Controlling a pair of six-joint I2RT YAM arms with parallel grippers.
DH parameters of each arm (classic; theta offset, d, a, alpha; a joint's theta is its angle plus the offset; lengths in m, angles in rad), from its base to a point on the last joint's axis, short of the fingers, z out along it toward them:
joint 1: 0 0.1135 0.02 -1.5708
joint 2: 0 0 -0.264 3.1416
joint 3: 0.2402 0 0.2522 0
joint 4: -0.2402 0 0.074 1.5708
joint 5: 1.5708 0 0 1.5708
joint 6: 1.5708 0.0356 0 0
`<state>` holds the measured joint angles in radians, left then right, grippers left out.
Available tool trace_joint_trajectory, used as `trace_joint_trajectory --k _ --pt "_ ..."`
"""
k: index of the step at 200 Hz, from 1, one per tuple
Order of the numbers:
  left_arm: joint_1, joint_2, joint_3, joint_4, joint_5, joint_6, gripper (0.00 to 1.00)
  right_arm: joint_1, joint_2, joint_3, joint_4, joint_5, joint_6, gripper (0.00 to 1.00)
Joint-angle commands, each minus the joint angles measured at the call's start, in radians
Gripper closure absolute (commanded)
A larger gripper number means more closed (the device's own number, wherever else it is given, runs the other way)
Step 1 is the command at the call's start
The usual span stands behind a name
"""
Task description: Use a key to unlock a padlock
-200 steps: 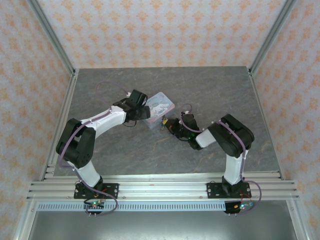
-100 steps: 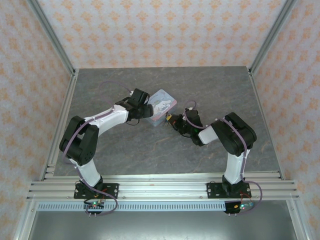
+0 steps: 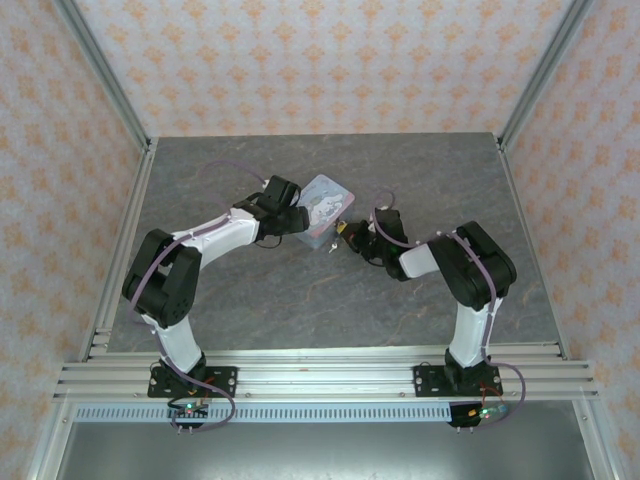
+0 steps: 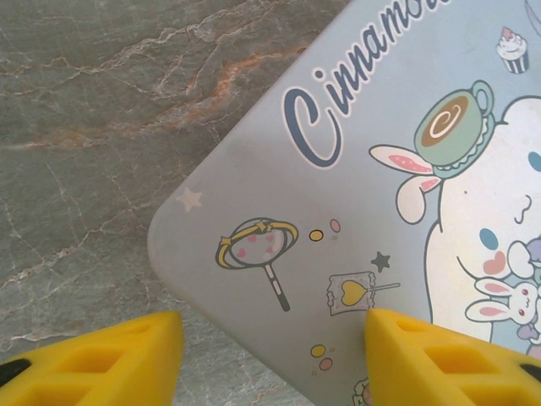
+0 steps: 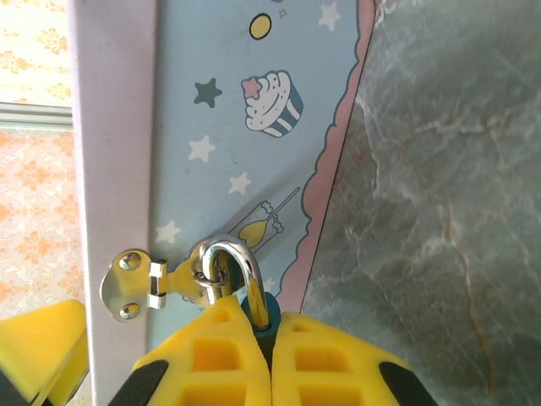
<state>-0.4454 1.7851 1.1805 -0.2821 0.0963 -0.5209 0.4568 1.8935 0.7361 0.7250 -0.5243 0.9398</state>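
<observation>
A pale-blue cartoon-printed tin (image 3: 327, 204) lies mid-table. The padlock (image 5: 247, 275) hangs at its front hasp (image 5: 139, 283): a silver shackle runs through the hasp ring into a small blue body. My right gripper (image 5: 269, 326) is shut on that blue body, and its yellow fingers hide most of it. From above, the right gripper (image 3: 347, 233) sits at the tin's near right side. My left gripper (image 4: 270, 359) is open and straddles a rounded corner of the tin (image 4: 355, 186); one finger (image 4: 93, 359) hangs over bare table beside it. The key is visible from above.
The grey marbled tabletop (image 3: 300, 300) stretches around the tin. Patterned walls with metal posts (image 3: 110, 90) close in the back and sides. The aluminium rail (image 3: 320, 375) with both arm bases runs along the near edge.
The right gripper has moved up toward the tin with the padlock in it. The left gripper has slid right along the tin and its jaws have narrowed.
</observation>
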Motion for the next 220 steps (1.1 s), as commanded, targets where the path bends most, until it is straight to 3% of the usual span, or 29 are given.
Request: trace_joint_trajectory --k 1,133,154,220 --pt "0.014 0.093 -0.078 -0.258 -0.087 0.048 0.43 -0.034 -0.004 0.024 -0.144 0.072 -0.070 1.00" --pt "0.014 0.097 -0.084 -0.251 -0.079 0.050 0.45 -0.035 0.030 -0.056 -0.052 -0.014 -0.079 0.98" --pt "0.015 0.096 -0.085 -0.249 -0.078 0.049 0.46 -0.034 0.046 -0.061 -0.032 -0.026 -0.075 0.91" --pt "0.014 0.106 -0.081 -0.244 -0.070 0.048 0.47 -0.035 0.059 -0.070 -0.022 -0.039 -0.083 0.83"
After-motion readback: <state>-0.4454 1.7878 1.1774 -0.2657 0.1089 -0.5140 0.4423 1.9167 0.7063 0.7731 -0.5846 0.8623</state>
